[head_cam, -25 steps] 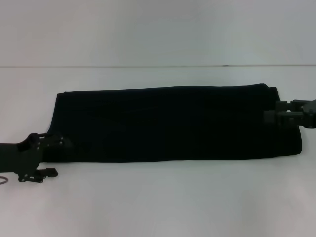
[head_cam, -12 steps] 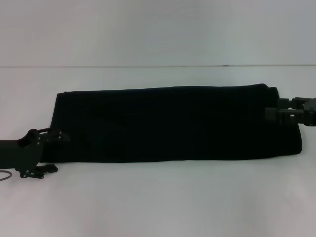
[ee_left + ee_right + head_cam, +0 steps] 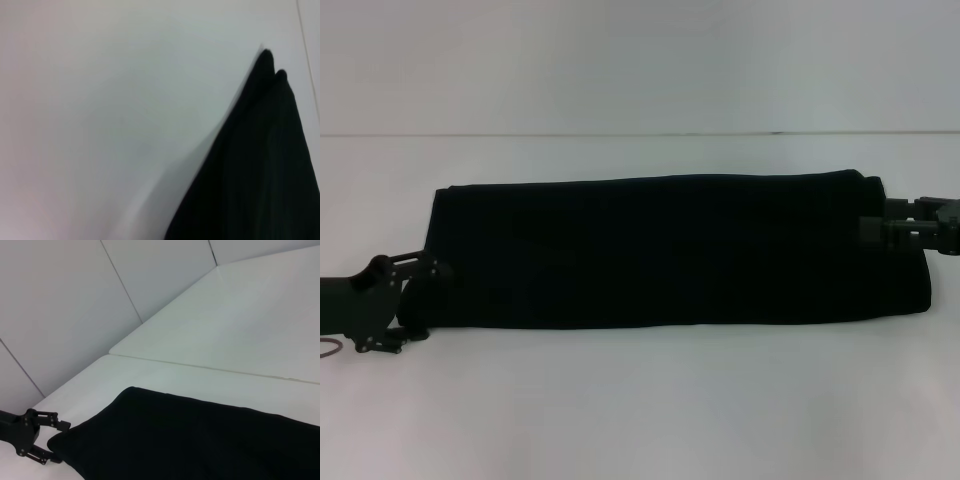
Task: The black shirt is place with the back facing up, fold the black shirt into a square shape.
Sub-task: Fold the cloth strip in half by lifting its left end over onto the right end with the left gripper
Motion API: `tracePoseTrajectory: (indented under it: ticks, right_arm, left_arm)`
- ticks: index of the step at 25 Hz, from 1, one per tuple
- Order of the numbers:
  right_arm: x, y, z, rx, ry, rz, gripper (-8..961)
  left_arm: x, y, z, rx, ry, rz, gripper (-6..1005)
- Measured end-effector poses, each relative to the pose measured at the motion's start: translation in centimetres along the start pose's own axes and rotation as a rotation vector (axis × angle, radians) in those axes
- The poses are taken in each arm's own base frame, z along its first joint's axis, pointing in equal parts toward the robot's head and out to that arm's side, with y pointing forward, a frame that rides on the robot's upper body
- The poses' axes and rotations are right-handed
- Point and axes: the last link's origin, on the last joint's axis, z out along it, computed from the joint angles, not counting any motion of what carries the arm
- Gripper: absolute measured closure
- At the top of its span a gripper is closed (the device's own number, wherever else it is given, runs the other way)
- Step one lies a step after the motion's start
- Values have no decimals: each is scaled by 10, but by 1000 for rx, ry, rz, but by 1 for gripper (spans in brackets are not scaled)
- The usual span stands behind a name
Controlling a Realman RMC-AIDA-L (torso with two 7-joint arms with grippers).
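The black shirt (image 3: 670,250) lies on the white table (image 3: 640,410) as a long flat band running left to right. It also shows in the left wrist view (image 3: 260,175) and the right wrist view (image 3: 200,440). My left gripper (image 3: 420,302) is open at the band's near left corner, one finger on each side of the corner. It shows the same way in the right wrist view (image 3: 60,444). My right gripper (image 3: 868,230) is at the band's right end, open above the cloth's edge.
The table's far edge (image 3: 640,135) meets a pale wall behind the shirt. A thin cable loop (image 3: 328,348) hangs by the left arm at the picture's left edge. Bare white table lies in front of the band.
My left gripper has moved a little left and farther from me at the shirt's left corner. My right gripper has shifted slightly to the right. The shirt's band looks the same.
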Motion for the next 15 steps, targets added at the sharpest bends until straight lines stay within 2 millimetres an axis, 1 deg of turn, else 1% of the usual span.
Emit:
tracePoseTrajectory:
  ticks: [6,15]
  right_arm:
    - [1,-1,-3,9,-15,10,106]
    - [2,-2,-4,12,-17,13,105]
  left_arm:
    - [6,5,-1,1,23,39,91]
    - [6,10,0,7,13,108,95]
